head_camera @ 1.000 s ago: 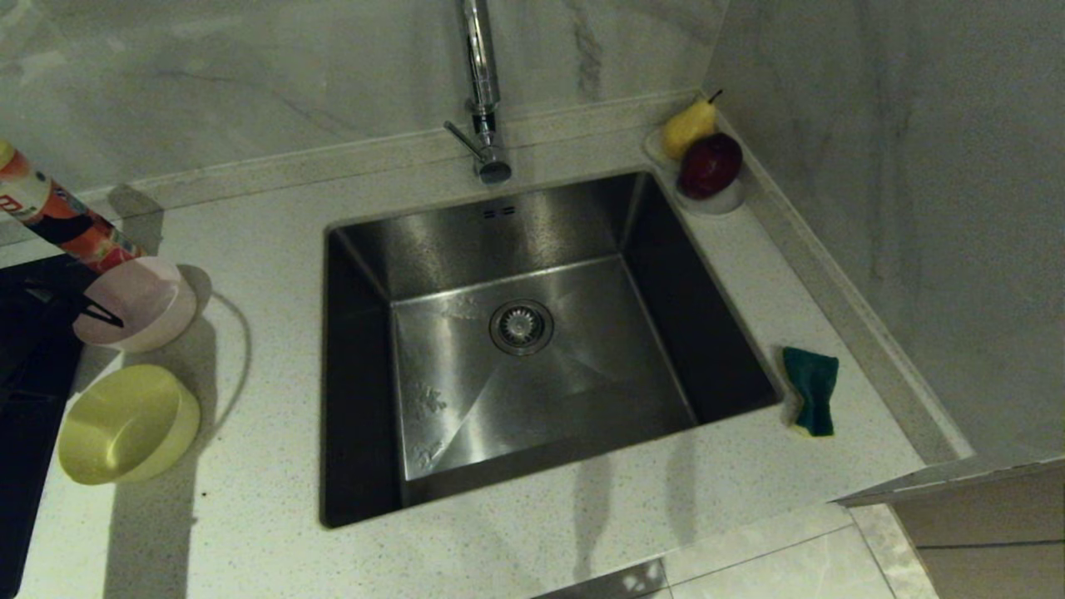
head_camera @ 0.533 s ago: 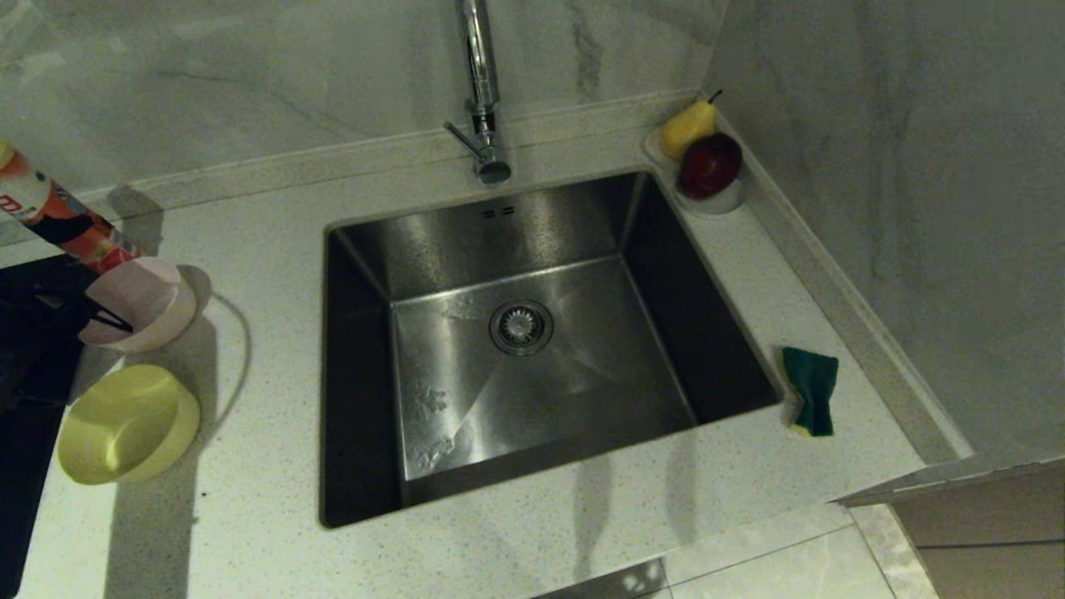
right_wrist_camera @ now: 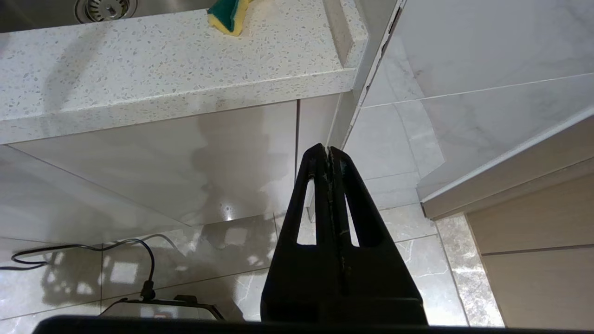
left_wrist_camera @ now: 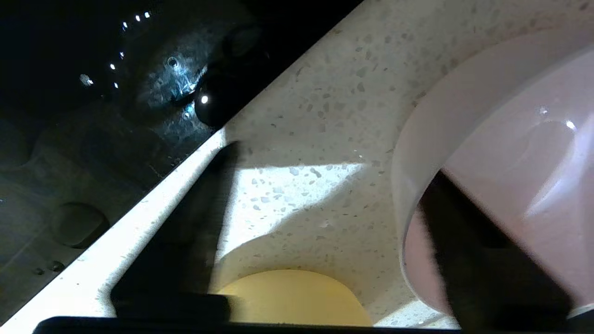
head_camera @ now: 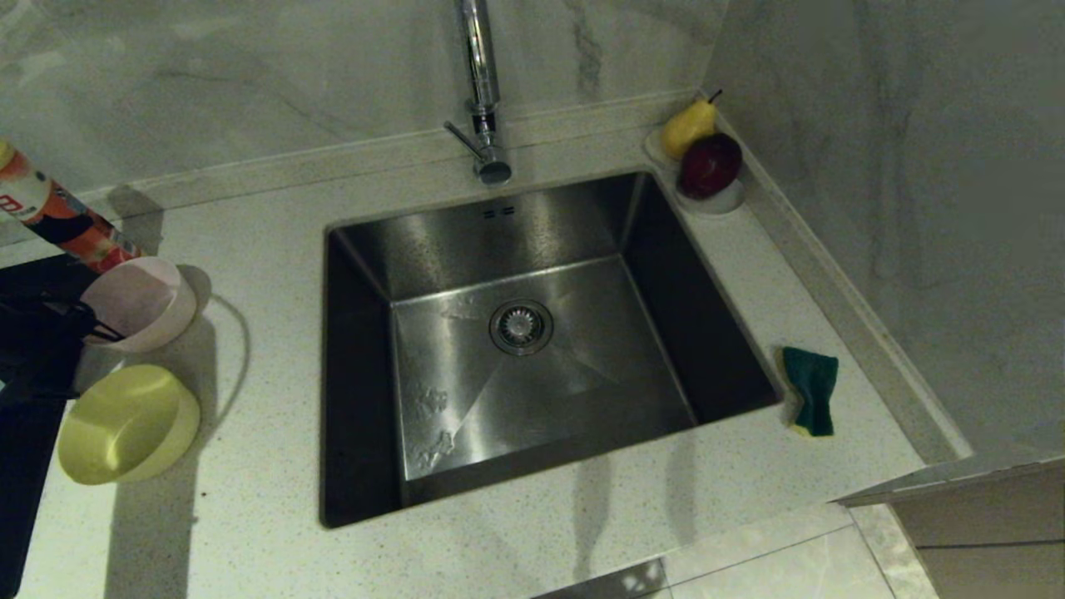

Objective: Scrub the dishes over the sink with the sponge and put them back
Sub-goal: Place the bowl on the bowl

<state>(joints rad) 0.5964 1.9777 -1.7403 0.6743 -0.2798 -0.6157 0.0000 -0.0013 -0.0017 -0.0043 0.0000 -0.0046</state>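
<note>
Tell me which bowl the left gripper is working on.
The pale pink bowl: the left gripper straddles its rim, one finger inside. The yellow bowl, nearer the counter's front edge, sits untouched.

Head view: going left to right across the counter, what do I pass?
Round yellow plastic bowl → square stainless steel sink → dark red apple on the small white dish → green-and-yellow rectangular sponge. The pale pink bowl overlaps the yellow one sideways, so I left it out.

Pale marble-veined walls (head_camera: 899, 166) meet in a corner behind a speckled white countertop (head_camera: 266, 532); glossy grey floor tiles (right_wrist_camera: 417, 260) lie below.
</note>
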